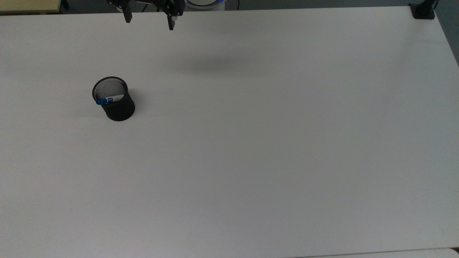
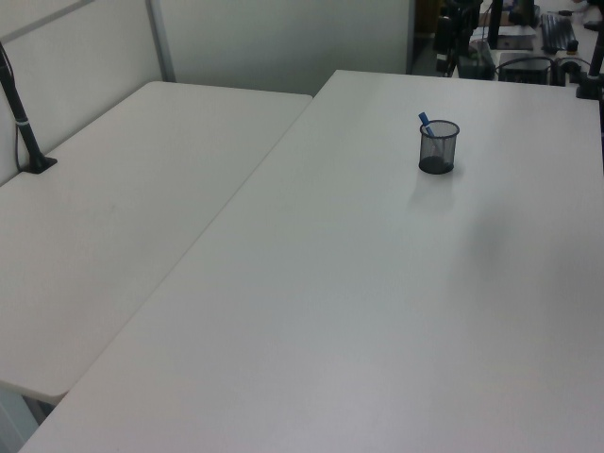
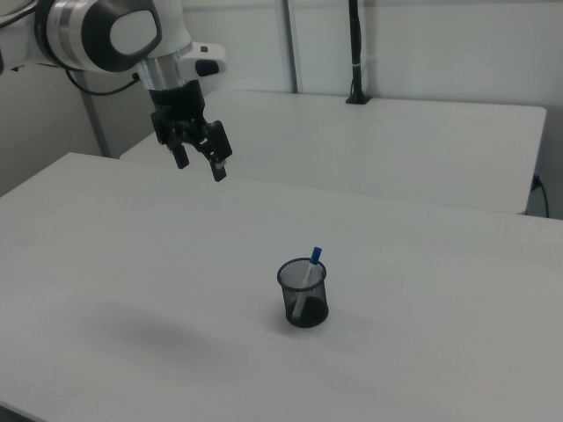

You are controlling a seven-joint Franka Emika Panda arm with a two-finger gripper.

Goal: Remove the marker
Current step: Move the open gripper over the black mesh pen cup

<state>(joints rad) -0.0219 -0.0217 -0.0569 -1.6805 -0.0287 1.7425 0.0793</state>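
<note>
Bench: a broad, plain white top, matt, seen across all three views. A soft grey shadow is cast on it near the far edge in the top view.

Second bench: white, set edge to edge beside the first; seen at the left view's left and behind the first in the right view. A black post is clamped at its far edge in the right view.

Room: pale partition walls are seen behind the benches, and dark equipment and cables at the left view's upper right.

Cup: black mesh, round, standing upright on the bench, toward the top view's left.

Marker: white barrel, blue cap; held inside the cup, leaning against the rim, with the blue cap poking above it.

Tool: black, two-fingered, carried on a white arm; the fingers are spread wide apart and nothing is held. It hangs in the air above the bench, well apart from the cup and marker, toward the right view's upper left.
</note>
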